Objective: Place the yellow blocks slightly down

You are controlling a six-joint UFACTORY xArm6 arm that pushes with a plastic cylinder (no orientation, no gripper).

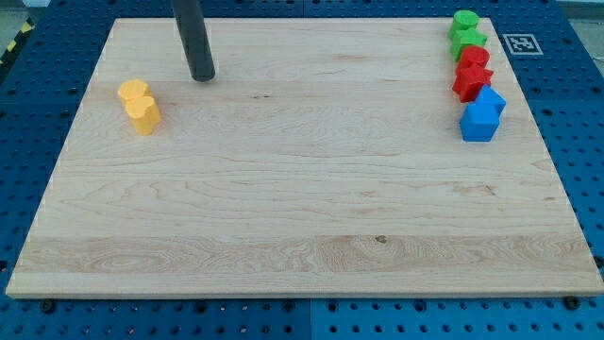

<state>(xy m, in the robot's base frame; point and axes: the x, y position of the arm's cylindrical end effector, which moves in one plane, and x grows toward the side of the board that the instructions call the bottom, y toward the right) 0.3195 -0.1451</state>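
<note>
Two yellow blocks sit touching at the view's left of the wooden board: one [133, 92] is higher, the other [143, 114] just below and right of it. Their exact shapes are hard to make out. My tip [201, 76] rests on the board to the upper right of the yellow blocks, a short gap away and not touching them. The dark rod rises from it to the view's top.
At the view's right edge a column of blocks stands: two green [465, 24] [469, 43], two red [474, 59] [472, 81], two blue [490, 100] [478, 123]. The wooden board [302, 208] lies on a blue pegboard table; a marker tag [521, 43] is at top right.
</note>
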